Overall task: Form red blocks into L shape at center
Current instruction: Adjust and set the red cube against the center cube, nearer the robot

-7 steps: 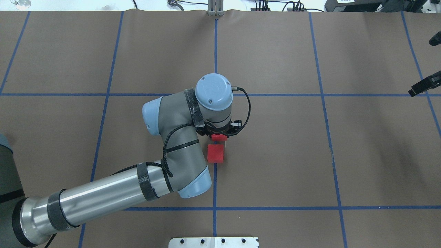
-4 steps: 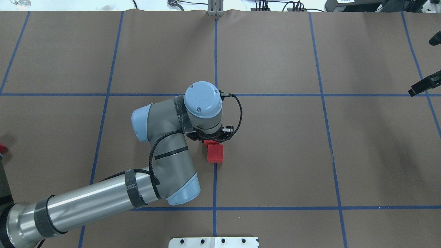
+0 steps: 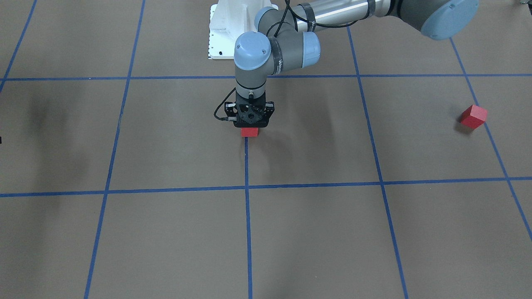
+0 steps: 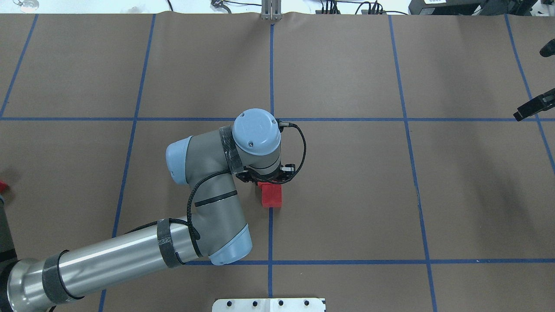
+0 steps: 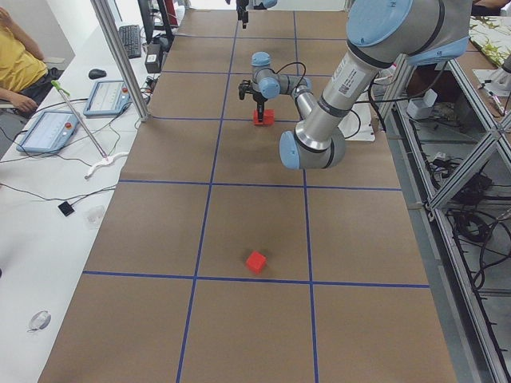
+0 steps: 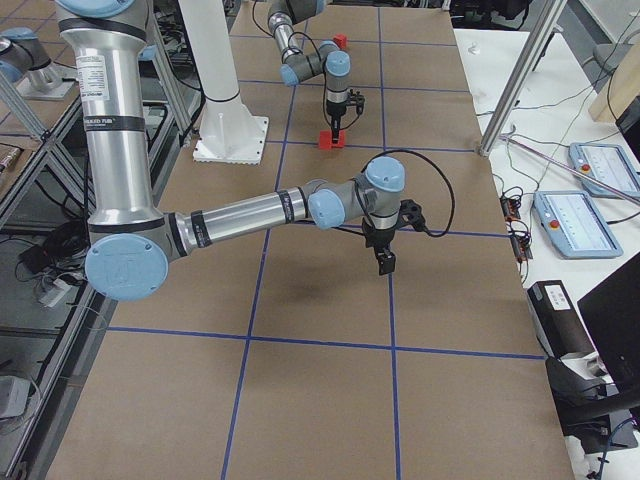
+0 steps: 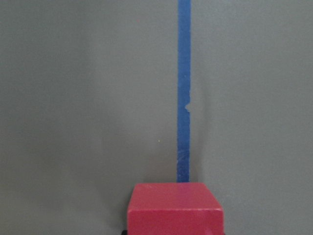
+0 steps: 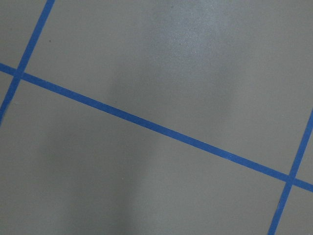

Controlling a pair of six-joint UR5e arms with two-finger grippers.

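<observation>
Brown table (image 4: 347, 173) with a blue grid; left arm (image 4: 130, 255) reaches to the middle; left gripper (image 3: 249, 124) points straight down, seemingly pinching a red block (image 7: 175, 208) set flush against a second block (image 4: 271, 198) on the centre line, probably starting the L; right gripper (image 6: 385, 262) hangs aside out of the way, can't tell if spread; third block (image 3: 473, 116) lies well apart, not yet fetched.

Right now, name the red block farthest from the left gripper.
The lone red block out on the robot's left; the other red blocks sit at the left gripper.
</observation>
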